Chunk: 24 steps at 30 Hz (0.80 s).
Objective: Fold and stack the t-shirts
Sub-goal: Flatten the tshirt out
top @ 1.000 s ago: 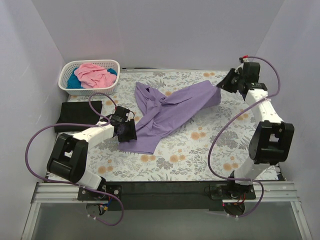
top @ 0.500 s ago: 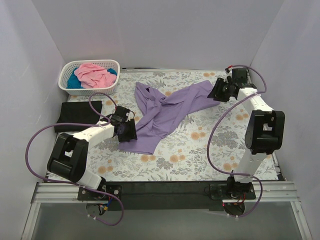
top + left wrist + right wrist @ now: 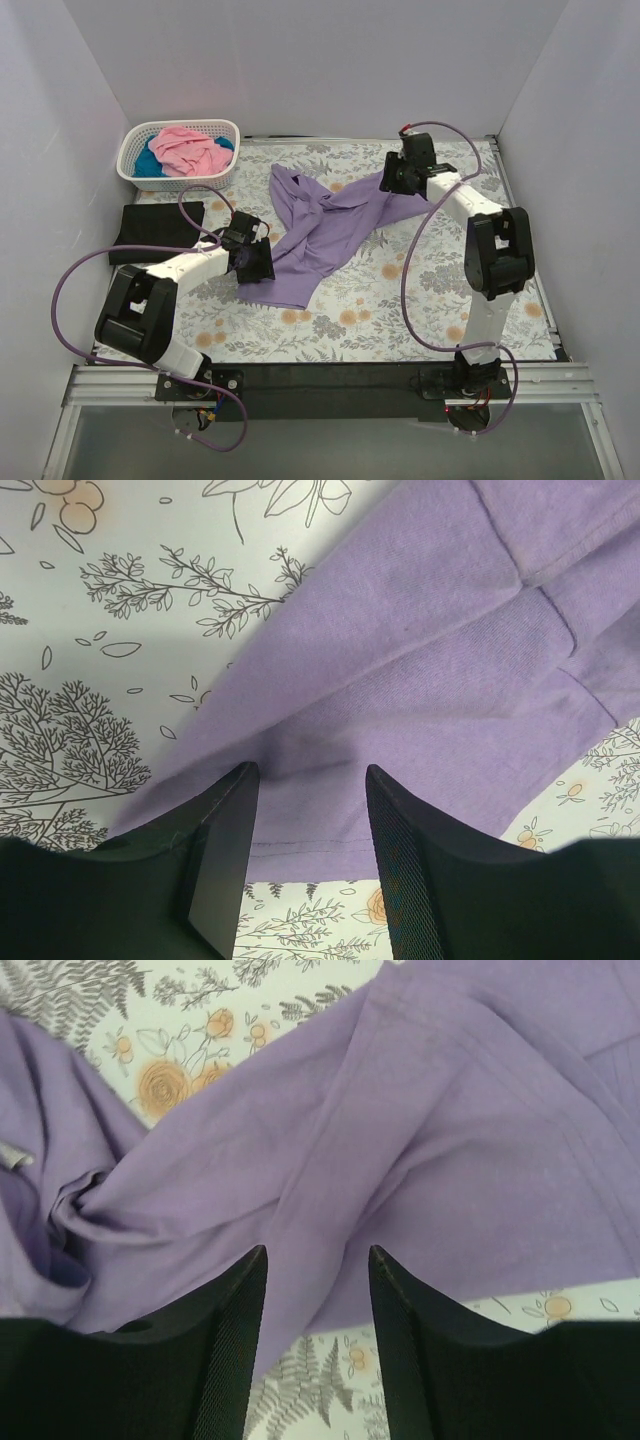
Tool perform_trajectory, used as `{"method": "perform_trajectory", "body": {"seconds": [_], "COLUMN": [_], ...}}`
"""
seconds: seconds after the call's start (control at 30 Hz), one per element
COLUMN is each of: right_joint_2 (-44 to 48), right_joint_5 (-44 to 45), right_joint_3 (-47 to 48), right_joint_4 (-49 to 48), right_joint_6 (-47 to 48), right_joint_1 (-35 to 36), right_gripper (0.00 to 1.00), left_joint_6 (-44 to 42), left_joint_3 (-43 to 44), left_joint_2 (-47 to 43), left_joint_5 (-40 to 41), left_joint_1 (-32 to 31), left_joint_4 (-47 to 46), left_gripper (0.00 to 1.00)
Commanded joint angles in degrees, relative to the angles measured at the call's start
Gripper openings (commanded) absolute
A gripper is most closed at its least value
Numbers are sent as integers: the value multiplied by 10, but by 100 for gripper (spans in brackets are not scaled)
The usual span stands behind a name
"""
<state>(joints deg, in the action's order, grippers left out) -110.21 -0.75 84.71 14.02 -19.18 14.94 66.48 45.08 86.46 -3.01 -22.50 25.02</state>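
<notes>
Fabric filled the gap of both claws. The left gripper (image 3: pixel 250 263) sat low on the near left corner of the lavender t-shirt (image 3: pixel 335 220). Its two dark fingers (image 3: pixel 222 850) were set narrowly apart, with the shirt's stitched hem running across between them and purple cloth spreading ahead of the tips. Whether they pinched the cloth or merely straddled it could not be told. The right gripper (image 3: pixel 391 180) was at the shirt's opposite end, its fingers (image 3: pixel 228 1345) likewise narrowly apart. Creased purple cloth lay between and ahead of them, bunched into deeper folds off to one side, and here too a pinch could not be confirmed. Between the two claws the shirt lay rumpled and slantwise on the floral cloth (image 3: pixel 370 300), with one part thrown toward the far side. Out to the left of the left gripper, well apart from it, the black t-shirt (image 3: pixel 155 233) lay as a flat rectangle. Farther still from that gripper, beyond the black shirt, stood the white basket (image 3: pixel 185 181). The pink t-shirt (image 3: pixel 190 148) was heaped in it, and the teal t-shirt (image 3: pixel 148 163) showed beside and beneath the pink one.
</notes>
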Motion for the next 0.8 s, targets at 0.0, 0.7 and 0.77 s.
{"method": "perform_trajectory", "body": {"seconds": [0.0,0.7,0.77], "right_joint_2": [-40,-218,-225], "right_joint_5": [152,165,174], "right_joint_3": [61,208,208], "right_joint_4": [-22,-1,7], "right_joint_6": [22,71,71], "right_joint_1": [26,69,69], "right_gripper": [50,37,37], "left_joint_6": [-4,-4,-5], "left_joint_3": [-16,-17,-17], "left_joint_2": [28,35,34], "left_joint_5": [-13,-20,-20], "left_joint_1": [-3,-3,-3], "left_joint_4": [21,22,22], "left_gripper": [46,46,46]}}
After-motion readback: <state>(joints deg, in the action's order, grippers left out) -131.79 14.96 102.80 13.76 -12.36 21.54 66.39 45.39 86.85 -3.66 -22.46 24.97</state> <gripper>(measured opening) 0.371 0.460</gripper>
